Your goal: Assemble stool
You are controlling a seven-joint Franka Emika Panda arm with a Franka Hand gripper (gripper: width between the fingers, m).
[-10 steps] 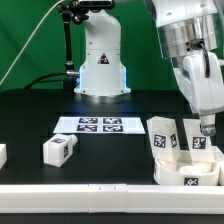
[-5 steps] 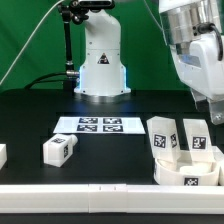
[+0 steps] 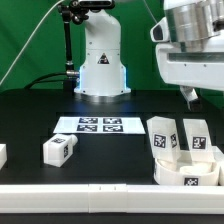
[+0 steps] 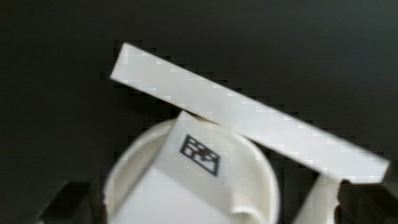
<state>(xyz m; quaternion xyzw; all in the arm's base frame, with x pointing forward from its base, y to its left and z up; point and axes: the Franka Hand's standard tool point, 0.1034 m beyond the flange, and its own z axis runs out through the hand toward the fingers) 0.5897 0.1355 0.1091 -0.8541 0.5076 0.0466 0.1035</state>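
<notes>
On my exterior feed the stool's seat (image 3: pixel 188 172) lies flat on the tabletop (image 3: pixel 120 155) in the lower right of the frame, just behind the long white bar (image 3: pixel 90 188) along the front edge. Two legs rise from it, long axes vertical and tags facing the camera: one leg (image 3: pixel 163 138) on the left and the other leg (image 3: pixel 197 138) beside it. Their feet are hidden behind the seat's rim, so I cannot tell how they sit in it. A loose leg (image 3: pixel 60 150) lies on its side at lower left, long axis flat along the tabletop, well apart from the seat. Another white part (image 3: pixel 2 154) is cut off at the left edge. The marker board (image 3: pixel 98 124) lies at frame centre, between the loose leg and the robot base (image 3: pixel 100 62).

The arm's wrist fills the upper right, pointing straight down. The pincer (image 3: pixel 203 97) hangs above the seated legs and clear of them. Only one dark finger shows there; the rest runs off the right edge.

On the wrist feed the fingers (image 4: pixel 71 205) appear as blurred dark shapes in the two lower corners, wide apart with nothing held between them, so I read the pincer as open. Below it I see the seat's round edge, a tagged leg face and the white bar crossing diagonally.
</notes>
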